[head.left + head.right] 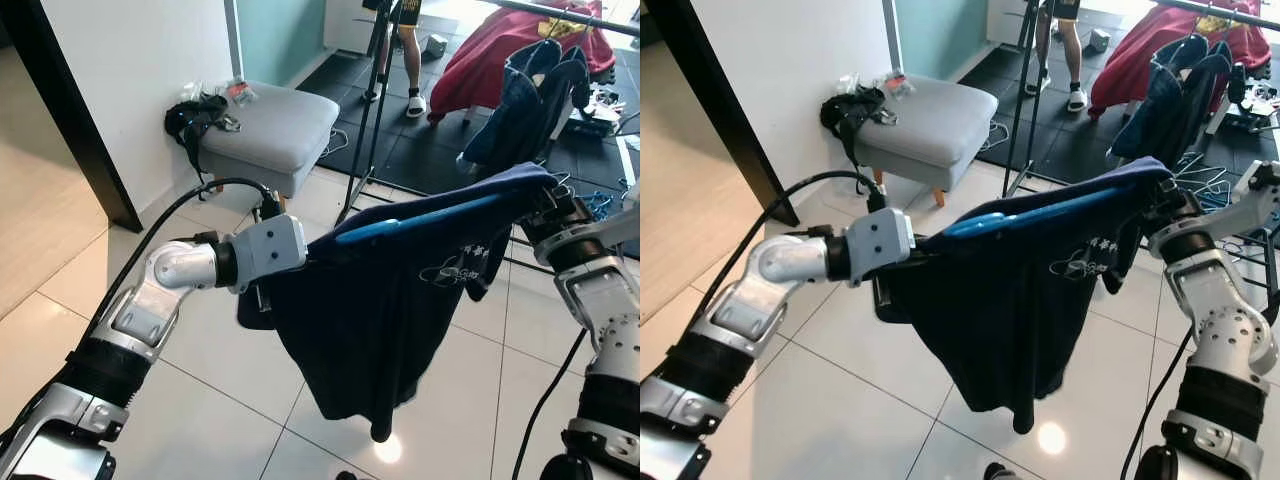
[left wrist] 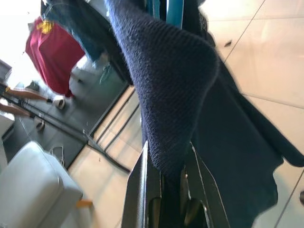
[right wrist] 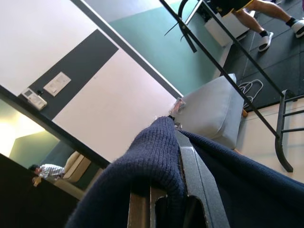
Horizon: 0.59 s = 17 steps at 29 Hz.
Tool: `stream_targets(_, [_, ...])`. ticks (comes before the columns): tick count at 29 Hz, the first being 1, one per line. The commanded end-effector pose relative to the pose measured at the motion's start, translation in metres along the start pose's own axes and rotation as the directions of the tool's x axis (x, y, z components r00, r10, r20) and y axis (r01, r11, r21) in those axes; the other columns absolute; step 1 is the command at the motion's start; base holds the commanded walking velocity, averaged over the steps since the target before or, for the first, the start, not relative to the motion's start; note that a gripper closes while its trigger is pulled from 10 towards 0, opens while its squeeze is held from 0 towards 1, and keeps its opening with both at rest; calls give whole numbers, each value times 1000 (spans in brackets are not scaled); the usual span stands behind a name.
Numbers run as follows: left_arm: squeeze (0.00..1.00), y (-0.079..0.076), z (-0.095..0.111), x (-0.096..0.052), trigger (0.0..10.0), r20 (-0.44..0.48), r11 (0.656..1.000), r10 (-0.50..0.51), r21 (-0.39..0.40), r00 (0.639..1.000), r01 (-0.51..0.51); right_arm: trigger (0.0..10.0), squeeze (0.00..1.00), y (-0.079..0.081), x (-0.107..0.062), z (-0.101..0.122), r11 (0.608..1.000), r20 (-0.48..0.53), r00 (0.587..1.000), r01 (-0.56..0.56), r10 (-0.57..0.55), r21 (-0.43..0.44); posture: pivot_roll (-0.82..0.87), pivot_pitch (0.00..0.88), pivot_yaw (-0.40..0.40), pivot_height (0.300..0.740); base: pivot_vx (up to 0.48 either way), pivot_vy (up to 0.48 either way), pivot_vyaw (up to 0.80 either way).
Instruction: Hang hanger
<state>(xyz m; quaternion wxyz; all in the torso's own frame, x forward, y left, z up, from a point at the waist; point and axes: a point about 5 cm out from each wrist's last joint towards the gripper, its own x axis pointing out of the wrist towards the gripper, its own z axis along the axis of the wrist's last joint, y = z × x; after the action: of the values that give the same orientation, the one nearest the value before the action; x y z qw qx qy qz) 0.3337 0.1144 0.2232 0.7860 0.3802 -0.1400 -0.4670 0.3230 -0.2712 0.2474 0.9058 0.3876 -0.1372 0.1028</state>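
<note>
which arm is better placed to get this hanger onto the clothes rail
Right, probably. The right pincer grips the sweater and blue hanger at the end nearest the clothes rail, which is ahead on the robot's right. The left pincer grips the far end, toward the grey stool.

Glossy white floor tiles (image 1: pixel 200 420) are reflecting a ceiling light before me. A white wall (image 1: pixel 130 70) with a black door frame (image 1: pixel 70 120) is standing at my left, beside a grey ottoman (image 1: pixel 275 125). Beyond, black floor mats (image 1: pixel 400 130) are lying under a clothes rail (image 1: pixel 560 15) holding dark blue clothes (image 1: pixel 500 55).
</note>
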Motion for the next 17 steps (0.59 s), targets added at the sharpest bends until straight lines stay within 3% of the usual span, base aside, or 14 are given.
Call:
stream_targets(1, [0,3,-17,-10,10000,-115,1000,11,-5,993,-12,0,0,-2,-3,7,1000,41,999,5,-5,-6,-48,169,-35,740,0,0,0])
stream_targets(2, [0,3,-17,-10,10000,-115,1000,11,-5,993,-12,0,0,-2,-3,7,1000,41,999,5,-5,-6,-48,169,-35,740,0,0,0])
stream_targets(6, [0,17,-36,-21,10000,-257,990,115,-50,960,-132,0,0,-2,-5,0,999,-1,1000,3,-3,-46,-49,170,-37,740,0,0,0])
stream_targets(11, [0,21,-40,-24,10000,-289,984,140,-62,947,-164,0,0,-1,-5,-4,998,-19,1000,-2,0,-70,-49,170,-37,740,0,0,0])
stream_targets(15, [0,25,-36,-14,10000,-313,976,179,-65,933,-209,0,0,18,0,-33,970,-155,986,-92,57,-225,-45,170,-37,740,0,0,0])
stream_targets(17, [0,21,-32,-7,10000,-302,979,162,-67,939,-190,0,0,26,1,-41,961,-185,979,-128,83,-246,-45,170,-37,740,0,0,0])
